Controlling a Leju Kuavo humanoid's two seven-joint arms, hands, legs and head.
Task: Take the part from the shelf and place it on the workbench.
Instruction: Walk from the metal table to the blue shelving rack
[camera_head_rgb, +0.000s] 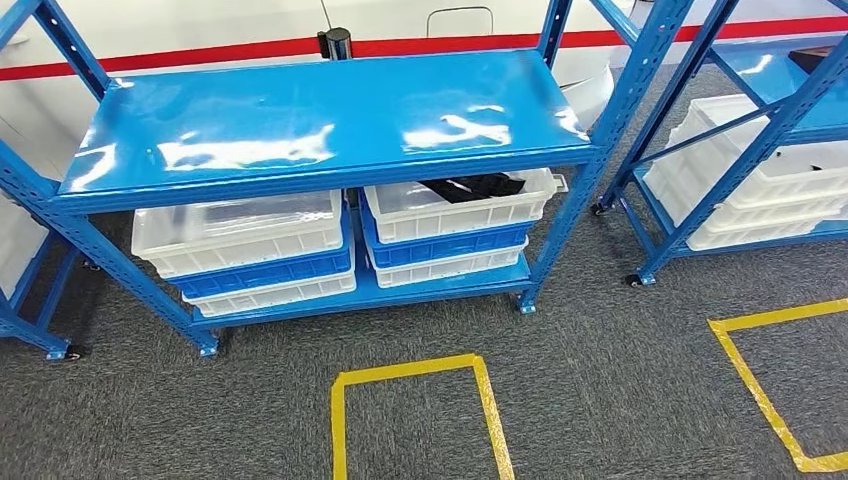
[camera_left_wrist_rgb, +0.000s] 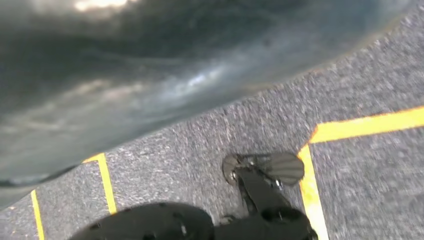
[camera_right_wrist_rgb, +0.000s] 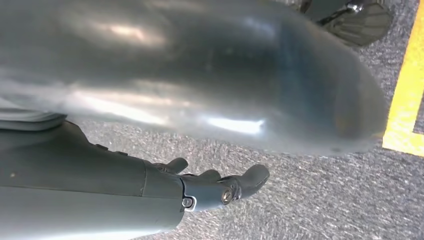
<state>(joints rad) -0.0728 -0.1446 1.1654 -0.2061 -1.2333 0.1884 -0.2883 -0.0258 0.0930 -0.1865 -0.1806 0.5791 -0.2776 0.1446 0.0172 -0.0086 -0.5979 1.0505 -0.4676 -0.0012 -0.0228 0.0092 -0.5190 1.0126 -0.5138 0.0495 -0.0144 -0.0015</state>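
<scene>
A black part (camera_head_rgb: 475, 186) lies in the top white bin (camera_head_rgb: 455, 216) of the right-hand stack on the lower level of the blue shelf (camera_head_rgb: 330, 115). The shelf's top board partly covers it. In the right wrist view my right hand (camera_right_wrist_rgb: 215, 185) hangs above the grey carpet. Its thumb and fingers are loosely stretched out and hold nothing.
A second stack of white and blue bins (camera_head_rgb: 240, 240) stands left of the part's bin. Another blue rack (camera_head_rgb: 760, 170) with white bins is at the right. A third rack's frame (camera_head_rgb: 20, 250) is at the left. Yellow tape squares (camera_head_rgb: 410, 375) mark the carpet before the shelf.
</scene>
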